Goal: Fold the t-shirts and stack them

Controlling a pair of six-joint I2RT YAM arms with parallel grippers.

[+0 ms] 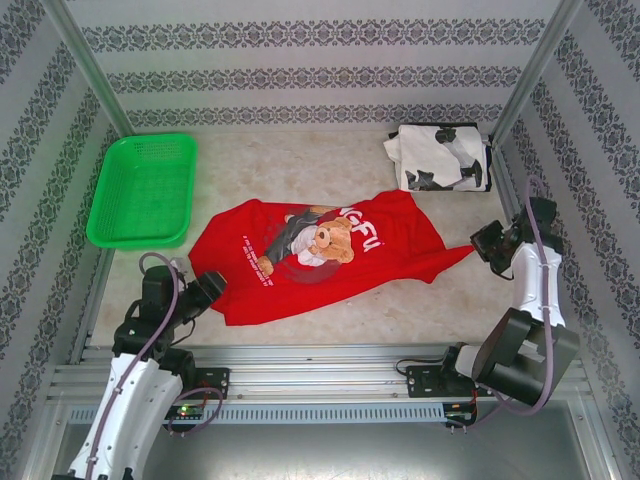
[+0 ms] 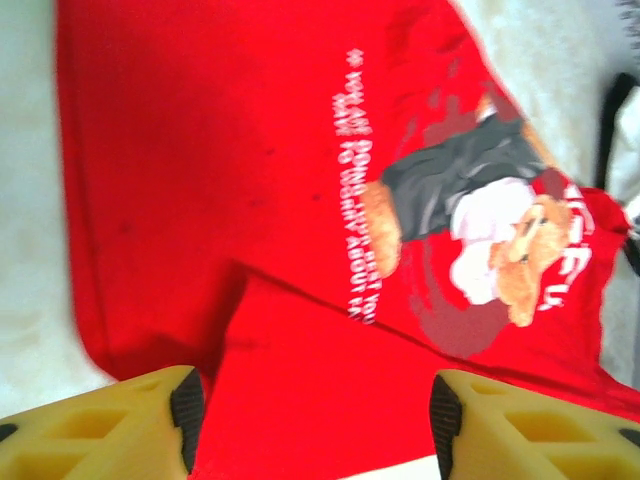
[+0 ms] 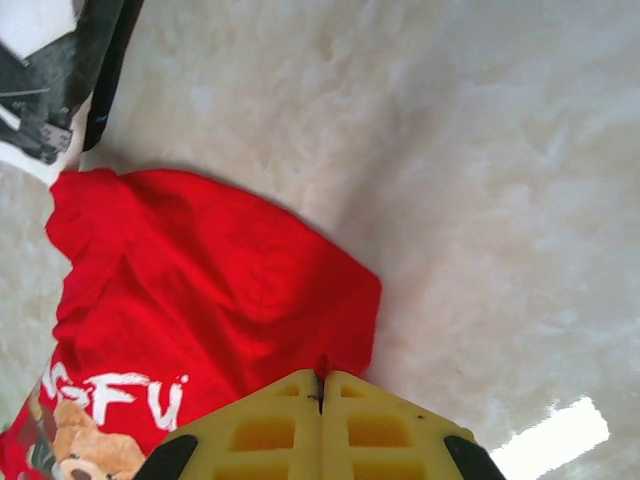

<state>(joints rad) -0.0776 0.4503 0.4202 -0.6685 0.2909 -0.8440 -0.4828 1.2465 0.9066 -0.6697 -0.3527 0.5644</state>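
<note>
The red t-shirt with the teddy-bear print lies spread and rumpled in the middle of the table. My left gripper is at its near left corner. In the left wrist view that gripper stands open, with a folded-over flap of the red t-shirt lying beneath the gap, untouched by the pads. My right gripper is at the shirt's right tip. In the right wrist view it is shut on a pinch of the red t-shirt. The white t-shirt with black blotches lies folded at the back right.
A green mesh basket sits at the back left of the table. Patterned walls and metal posts close in the sides and back. A metal rail runs along the near edge between the arm bases.
</note>
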